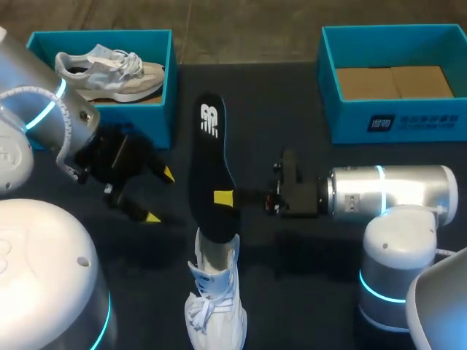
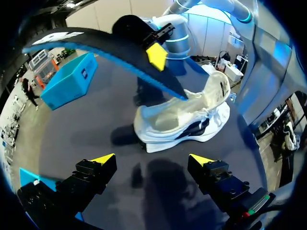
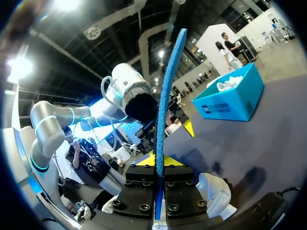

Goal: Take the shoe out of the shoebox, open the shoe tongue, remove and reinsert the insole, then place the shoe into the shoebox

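Insole (image 1: pixel 210 146) tight between fingers of right tool (image 1: pixel 223 197), one end above shoe (image 1: pixel 215 306); left tool (image 1: pixel 160 195) open, apart.

Arms (image 1: pixel 44 109) (image 1: pixel 387 191) silver-white, cyan rings. Left pincer (image 2: pixel 152 160), right pincer (image 3: pixel 158 163): black, yellow tips, screws.

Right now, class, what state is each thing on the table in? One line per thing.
insole: held up by the right jaws, one end above the white shoe.
white shoe: standing on the table, mouth open.
left shoebox: open, second shoe inside.
right shoebox: open, only brown card inside.
left jaws: open, empty.
right jaws: shut on the insole.
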You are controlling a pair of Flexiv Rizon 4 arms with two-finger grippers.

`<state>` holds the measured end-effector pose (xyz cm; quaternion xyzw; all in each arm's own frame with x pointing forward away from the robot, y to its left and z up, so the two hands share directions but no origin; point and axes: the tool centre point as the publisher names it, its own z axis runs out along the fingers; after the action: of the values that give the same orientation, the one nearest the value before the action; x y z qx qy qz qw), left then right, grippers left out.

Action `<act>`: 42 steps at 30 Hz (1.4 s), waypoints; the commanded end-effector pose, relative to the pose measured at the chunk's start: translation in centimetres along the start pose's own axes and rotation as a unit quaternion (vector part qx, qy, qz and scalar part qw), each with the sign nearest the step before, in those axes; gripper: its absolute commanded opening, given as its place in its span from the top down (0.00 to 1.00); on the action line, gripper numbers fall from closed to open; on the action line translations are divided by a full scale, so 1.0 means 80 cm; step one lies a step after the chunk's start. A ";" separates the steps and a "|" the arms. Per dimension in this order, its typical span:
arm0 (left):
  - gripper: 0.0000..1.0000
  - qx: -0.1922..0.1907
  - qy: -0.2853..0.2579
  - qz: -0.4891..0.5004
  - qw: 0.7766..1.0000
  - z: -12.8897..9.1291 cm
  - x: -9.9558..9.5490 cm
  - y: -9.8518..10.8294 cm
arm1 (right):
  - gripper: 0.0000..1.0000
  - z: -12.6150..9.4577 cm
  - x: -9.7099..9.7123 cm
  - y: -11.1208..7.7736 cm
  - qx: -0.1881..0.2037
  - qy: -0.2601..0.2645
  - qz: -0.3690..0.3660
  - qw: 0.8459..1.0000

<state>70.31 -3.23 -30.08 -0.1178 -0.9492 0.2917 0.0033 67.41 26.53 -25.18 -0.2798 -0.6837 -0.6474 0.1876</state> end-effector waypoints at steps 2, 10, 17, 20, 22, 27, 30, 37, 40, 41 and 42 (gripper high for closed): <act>0.00 0.005 0.008 -0.006 1.000 0.015 0.007 0.003 | 1.00 0.017 -0.008 -0.007 -0.003 0.005 -0.007 1.000; 0.00 0.011 0.017 -0.016 1.000 0.017 0.012 0.007 | 1.00 0.019 -0.014 -0.008 -0.005 0.007 -0.012 1.000; 0.00 0.011 0.017 -0.016 1.000 0.017 0.012 0.007 | 1.00 0.019 -0.014 -0.008 -0.005 0.007 -0.012 1.000; 0.00 0.011 0.017 -0.016 1.000 0.017 0.012 0.007 | 1.00 0.019 -0.014 -0.008 -0.005 0.007 -0.012 1.000; 0.00 0.011 0.019 -0.025 0.999 0.019 0.012 0.008 | 1.00 0.020 -0.015 -0.009 -0.009 0.006 -0.013 1.000; 0.00 0.012 0.034 -0.035 0.999 0.026 0.012 0.013 | 1.00 0.029 -0.024 -0.012 -0.027 0.003 -0.031 0.999; 0.00 0.007 0.037 -0.036 0.999 0.029 0.014 0.016 | 1.00 0.033 -0.027 -0.012 -0.029 -0.001 -0.033 0.999; 0.00 0.002 0.054 -0.035 0.998 0.041 0.020 0.020 | 1.00 0.035 -0.026 -0.015 -0.028 -0.019 -0.039 0.999; 0.00 -0.001 0.057 -0.035 0.998 0.043 0.021 0.019 | 1.00 0.034 -0.023 -0.016 -0.031 -0.020 -0.039 0.999; 0.00 -0.001 0.059 -0.034 0.998 0.043 0.021 0.019 | 1.00 0.034 -0.022 -0.017 -0.032 -0.020 -0.040 0.999; 0.00 -0.002 0.061 -0.032 0.998 0.044 0.022 0.019 | 1.00 0.034 -0.022 -0.017 -0.032 -0.020 -0.040 0.998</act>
<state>68.50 -3.25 -33.79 -0.1036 -0.9504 0.2853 0.0676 68.55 28.81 -27.68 -0.2674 -0.6771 -0.6706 0.1426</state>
